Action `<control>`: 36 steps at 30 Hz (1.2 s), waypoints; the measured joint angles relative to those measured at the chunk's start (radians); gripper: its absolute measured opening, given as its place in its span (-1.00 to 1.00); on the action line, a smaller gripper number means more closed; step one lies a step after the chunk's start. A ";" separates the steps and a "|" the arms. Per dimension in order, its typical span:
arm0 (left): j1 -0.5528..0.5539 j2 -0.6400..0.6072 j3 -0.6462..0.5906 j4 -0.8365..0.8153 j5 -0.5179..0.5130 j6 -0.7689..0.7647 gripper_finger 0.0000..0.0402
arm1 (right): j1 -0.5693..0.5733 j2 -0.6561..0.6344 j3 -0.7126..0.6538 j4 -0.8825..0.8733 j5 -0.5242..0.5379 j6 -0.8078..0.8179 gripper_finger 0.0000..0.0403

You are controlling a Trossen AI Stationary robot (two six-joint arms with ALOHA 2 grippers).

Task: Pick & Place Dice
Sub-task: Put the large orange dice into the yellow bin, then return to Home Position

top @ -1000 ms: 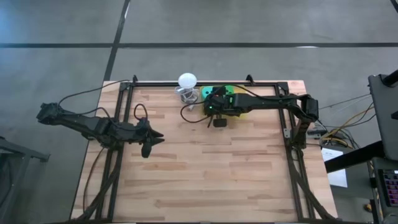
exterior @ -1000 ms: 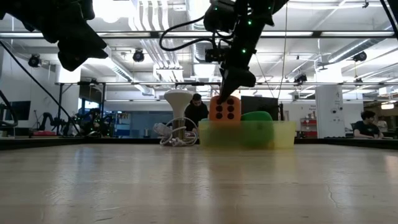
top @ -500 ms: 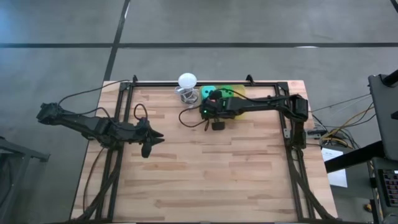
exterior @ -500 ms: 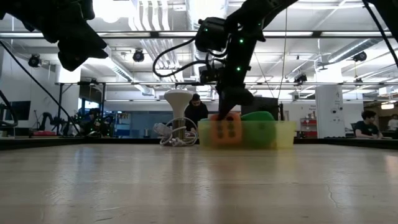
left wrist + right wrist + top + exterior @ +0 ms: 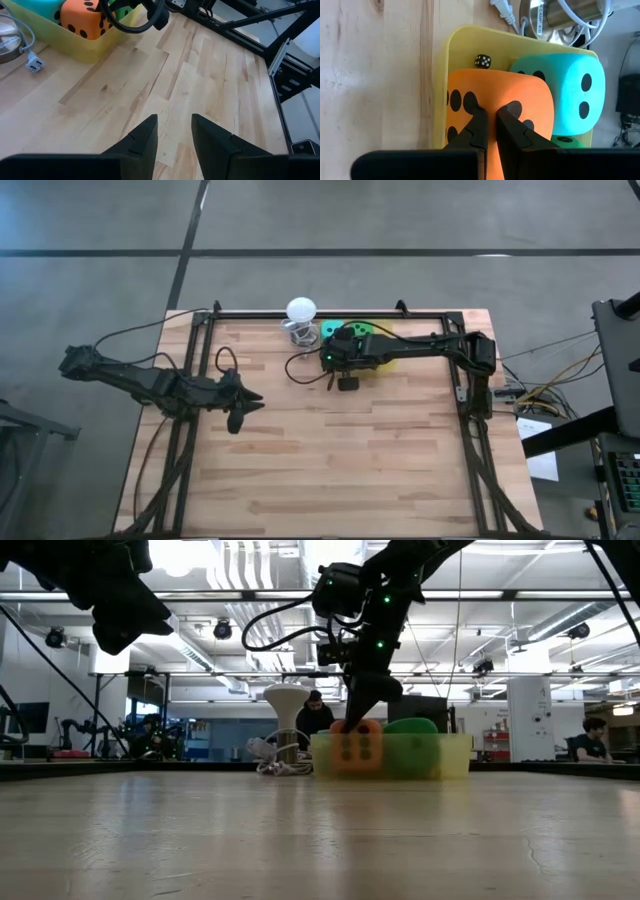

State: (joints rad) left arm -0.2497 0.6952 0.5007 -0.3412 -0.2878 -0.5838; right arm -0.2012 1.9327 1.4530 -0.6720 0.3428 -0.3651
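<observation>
Placing step, near its end by the look of it: yellow tray (image 5: 455, 755) at the table's far edge, beside the white ball on a stand (image 5: 300, 309), already holding orange-red die (image 5: 500, 115), teal die (image 5: 570, 95) and a green die (image 5: 410, 727). Right gripper (image 5: 490, 125) down in the tray, fingers pinched tight on the top face of the orange-red die, foam dented between them; die seated low against the tray's near wall, teal die touching beside it. Next move, as judged: release, then lift straight up clear of the tray rim. Tiny black die (image 5: 482, 61) in the tray corner, apart from the claw. Left gripper (image 5: 172, 135) parked over bare table well away, fingers parted, holding nothing.
</observation>
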 joint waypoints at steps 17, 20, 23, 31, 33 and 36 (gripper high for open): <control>0.000 0.000 0.000 -0.002 0.000 0.000 -0.38 | 0.013 0.000 0.001 -0.005 -0.066 0.059 -0.72; 0.000 0.000 0.000 -0.002 0.000 0.000 -0.38 | 0.018 0.000 0.001 -0.010 -0.098 0.090 -0.51; 0.000 0.000 0.000 -0.002 0.000 -0.001 -0.38 | 0.016 0.000 0.001 -0.013 -0.105 0.107 -0.32; 0.000 0.000 0.000 -0.002 0.000 -0.002 -0.38 | 0.021 -0.026 0.000 -0.013 -0.088 0.145 -0.05; 0.000 0.000 0.000 -0.002 0.000 -0.003 -0.38 | 0.025 -0.046 0.000 -0.009 -0.083 0.155 -0.03; 0.000 0.000 0.000 -0.003 0.001 -0.003 -0.38 | 0.032 -0.074 0.000 -0.011 -0.080 0.158 -0.02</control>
State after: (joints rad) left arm -0.2497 0.6950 0.5007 -0.3439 -0.2872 -0.5869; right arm -0.1692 1.8592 1.4532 -0.6830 0.2623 -0.2073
